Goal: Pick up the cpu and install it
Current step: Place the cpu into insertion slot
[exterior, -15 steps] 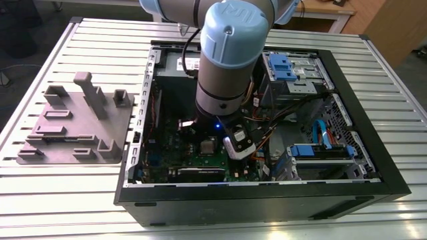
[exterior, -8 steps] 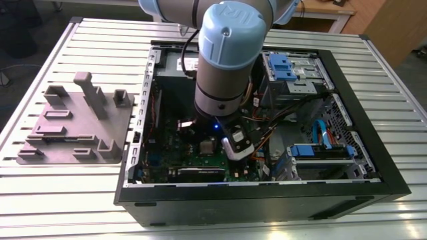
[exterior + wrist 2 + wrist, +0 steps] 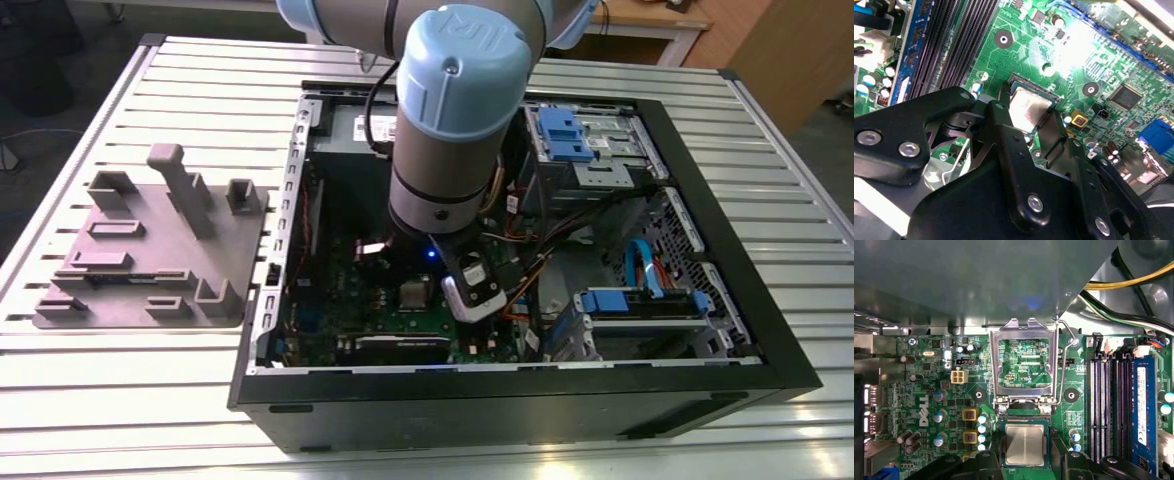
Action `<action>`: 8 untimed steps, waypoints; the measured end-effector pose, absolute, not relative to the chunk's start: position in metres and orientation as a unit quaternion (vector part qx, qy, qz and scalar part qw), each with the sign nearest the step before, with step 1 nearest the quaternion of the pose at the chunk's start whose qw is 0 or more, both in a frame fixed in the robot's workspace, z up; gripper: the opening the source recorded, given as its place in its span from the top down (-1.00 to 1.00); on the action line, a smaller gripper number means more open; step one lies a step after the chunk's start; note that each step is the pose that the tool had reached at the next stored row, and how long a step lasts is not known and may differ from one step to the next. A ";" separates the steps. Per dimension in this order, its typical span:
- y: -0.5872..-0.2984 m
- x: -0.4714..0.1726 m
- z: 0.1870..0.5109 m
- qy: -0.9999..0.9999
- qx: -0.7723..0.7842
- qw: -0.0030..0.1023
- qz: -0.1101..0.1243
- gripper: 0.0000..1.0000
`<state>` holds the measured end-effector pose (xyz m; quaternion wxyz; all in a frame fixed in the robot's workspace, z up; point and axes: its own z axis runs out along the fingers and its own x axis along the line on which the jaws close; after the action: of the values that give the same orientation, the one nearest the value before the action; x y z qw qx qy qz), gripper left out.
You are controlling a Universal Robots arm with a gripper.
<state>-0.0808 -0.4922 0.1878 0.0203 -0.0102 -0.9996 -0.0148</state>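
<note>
inside the case, the pincer clasps the cpu by two opposite edges, closed just to its width, so it lies flat at the socket, 8 o'clock from the case's middle in the exterior view; the frame is flipped up to admit it.

Exterior high – wrist views near motherboard

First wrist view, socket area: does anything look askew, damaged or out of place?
Nothing stands out. The cpu lies flat and square in its socket, with the socket frame swung open beyond it and the claw right at the chip. No bent, loose or spilled parts show on the motherboard.
</note>
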 end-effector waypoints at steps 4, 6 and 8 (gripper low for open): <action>-0.492 -0.081 0.187 -1.000 -0.010 0.020 -0.015 0.05; -0.492 -0.081 0.187 -1.000 -0.010 0.020 -0.015 0.05; -0.492 -0.081 0.187 -1.000 -0.010 0.020 -0.015 0.05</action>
<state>-0.0808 -0.4922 0.1872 0.0203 -0.0102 -0.9996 -0.0148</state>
